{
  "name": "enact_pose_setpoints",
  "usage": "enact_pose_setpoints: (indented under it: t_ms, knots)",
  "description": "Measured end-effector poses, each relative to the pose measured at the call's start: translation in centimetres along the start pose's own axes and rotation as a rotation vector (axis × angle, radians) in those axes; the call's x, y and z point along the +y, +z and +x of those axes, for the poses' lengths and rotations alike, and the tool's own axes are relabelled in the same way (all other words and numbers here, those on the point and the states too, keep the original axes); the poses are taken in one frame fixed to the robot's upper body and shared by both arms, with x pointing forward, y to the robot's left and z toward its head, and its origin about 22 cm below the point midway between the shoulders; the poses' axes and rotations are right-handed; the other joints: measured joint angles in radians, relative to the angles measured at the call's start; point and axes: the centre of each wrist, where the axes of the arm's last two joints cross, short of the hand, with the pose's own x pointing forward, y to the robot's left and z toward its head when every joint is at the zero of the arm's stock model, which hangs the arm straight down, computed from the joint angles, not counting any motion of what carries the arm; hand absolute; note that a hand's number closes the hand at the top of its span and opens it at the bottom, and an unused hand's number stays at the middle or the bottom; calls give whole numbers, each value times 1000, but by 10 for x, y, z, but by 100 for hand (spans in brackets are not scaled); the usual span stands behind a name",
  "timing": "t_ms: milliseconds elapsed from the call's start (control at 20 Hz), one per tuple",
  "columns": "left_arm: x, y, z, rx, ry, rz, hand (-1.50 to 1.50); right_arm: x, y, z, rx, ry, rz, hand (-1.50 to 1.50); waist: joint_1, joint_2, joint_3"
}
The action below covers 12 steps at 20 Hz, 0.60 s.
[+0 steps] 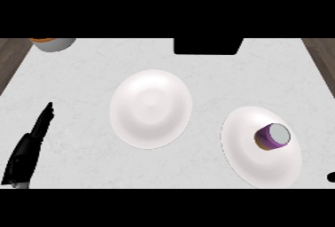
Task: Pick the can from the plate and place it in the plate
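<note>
Counter (85,80) | can (272,137) on right plate (252,166) | left hand (29,148) fingers straight | right hand barely visible

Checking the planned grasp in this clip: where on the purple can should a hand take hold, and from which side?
Probably round its purple side wall, below the grey top. The can stands on the right plate, its round top facing up, so the curved sides are free all round. A black bit at the right edge may be the right hand; that side is nearest. The left hand rests open far left.
</note>
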Motion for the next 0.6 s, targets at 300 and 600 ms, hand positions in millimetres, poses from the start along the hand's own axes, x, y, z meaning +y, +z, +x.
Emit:
enact_pose_setpoints:
  t_ms: [300, 600]
  knots:
    - [0, 2, 3, 3, -1, 3, 0, 6, -27, 0, 96, 99, 123, -150, 1, 0, 1]
    - [1, 5, 4, 7, 2, 1, 0, 12, -50, -17, 163, 221, 233, -150, 2, 0, 1]
